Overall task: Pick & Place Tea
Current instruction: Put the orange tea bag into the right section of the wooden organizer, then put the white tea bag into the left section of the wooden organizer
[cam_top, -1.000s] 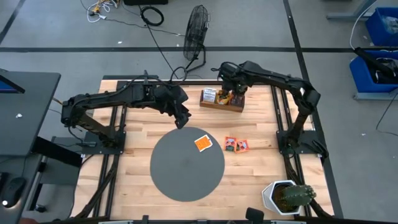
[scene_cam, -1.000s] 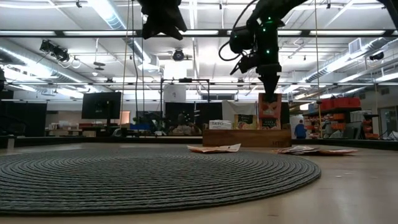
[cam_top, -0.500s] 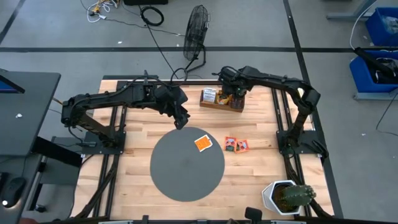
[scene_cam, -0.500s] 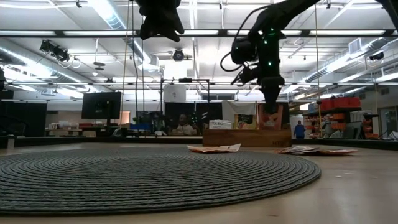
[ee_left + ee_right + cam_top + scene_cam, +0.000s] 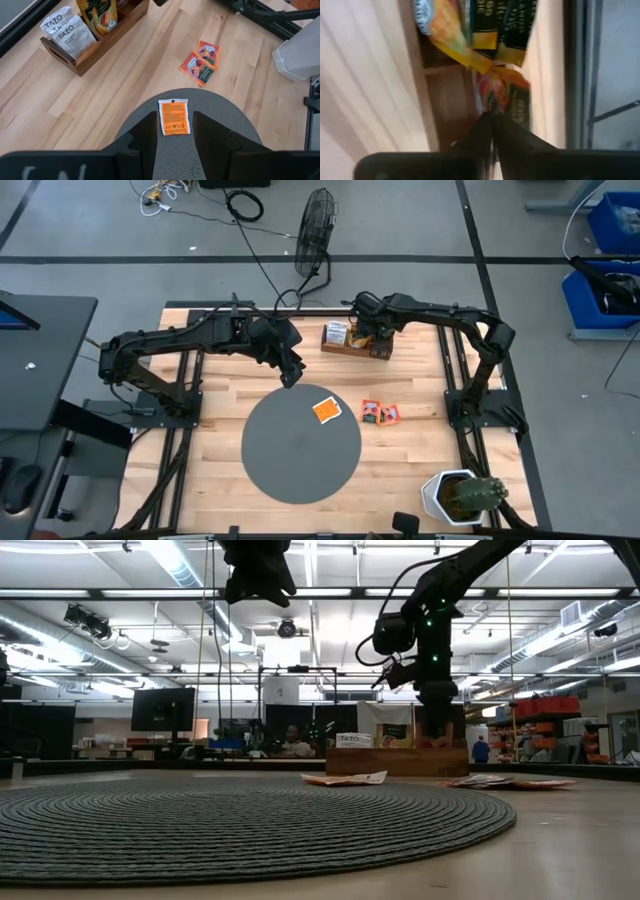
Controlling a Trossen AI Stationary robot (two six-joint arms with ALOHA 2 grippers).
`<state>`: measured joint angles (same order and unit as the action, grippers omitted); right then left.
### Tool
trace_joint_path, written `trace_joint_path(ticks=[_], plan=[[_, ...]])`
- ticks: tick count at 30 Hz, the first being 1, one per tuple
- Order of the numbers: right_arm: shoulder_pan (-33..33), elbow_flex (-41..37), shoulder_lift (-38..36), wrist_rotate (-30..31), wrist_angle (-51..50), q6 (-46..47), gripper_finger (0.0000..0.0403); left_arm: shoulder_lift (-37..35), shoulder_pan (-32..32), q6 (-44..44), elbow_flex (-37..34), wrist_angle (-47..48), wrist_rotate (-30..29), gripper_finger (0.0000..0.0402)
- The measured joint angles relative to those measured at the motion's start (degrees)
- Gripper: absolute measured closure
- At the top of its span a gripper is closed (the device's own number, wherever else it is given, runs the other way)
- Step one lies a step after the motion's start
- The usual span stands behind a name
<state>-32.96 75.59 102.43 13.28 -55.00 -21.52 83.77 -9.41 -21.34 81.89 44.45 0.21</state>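
1. Right gripper (image 5: 368, 333): lowered into the wooden box (image 5: 352, 346) at the table's far edge; its fingers (image 5: 492, 131) are drawn almost together round the edge of an orange packet (image 5: 496, 90) standing in the box; whether the grip has begun to loosen cannot be told.
2. Governing relation: the packets in the box stand upright, directly beneath and between the right fingertips, so any lift would be straight up; the right arm is by far the nearer to the box.
3. Left gripper (image 5: 292, 372): hangs above the far rim of the grey disc (image 5: 290, 465), fingers (image 5: 145, 135) part-open and empty; the orange packet on the disc (image 5: 174, 116) lies flat below it, framed between the fingers.
4. Two further packets (image 5: 380, 413): lie flat on bare wood just beside the disc, touching or overlapping one another, between the disc and the right arm's base.
5. Appearance of the tea: small flat squares, mostly orange with printed faces; white packets (image 5: 70, 31) stand at one end of the box.
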Motion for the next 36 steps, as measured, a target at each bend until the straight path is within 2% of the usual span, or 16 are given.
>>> trace_joint_path(ticks=[10, 16, 19, 25, 32, 36], plan=[[0.1, 0.9, 0.0, 4.1, -1.7, -0.1, 0.0301, 0.0, 0.0, -0.1, 0.0, 0.0, 0.0, 0.0273], [1.1, 8.2, 0.0, 3.4, -7.3, 4.3, 0.0261, 0.0, 0.0, 0.1, 0.0, 0.0, 0.0, 0.0273], [2.6, 13.4, -1.1, -2.3, -12.4, 9.6, 0.0256, 0.0, 0.4, 0.1, 0.0, 0.0, 0.0, 0.0273], [8.9, 15.6, -7.3, -14.6, -10.4, 22.8, 0.0264, 0.4, 1.6, 1.0, 0.0, 0.6, 0.0, 0.0273], [20.0, 15.6, -9.1, -15.8, -10.0, 35.0, 0.0268, 0.4, 2.8, 3.3, 0.0, 2.1, 0.0, 0.0273], [24.7, 13.2, -8.9, -15.3, -4.6, 44.3, 0.0269, 0.4, 2.9, 5.5, 0.0, 4.0, 0.0, 0.0273]])
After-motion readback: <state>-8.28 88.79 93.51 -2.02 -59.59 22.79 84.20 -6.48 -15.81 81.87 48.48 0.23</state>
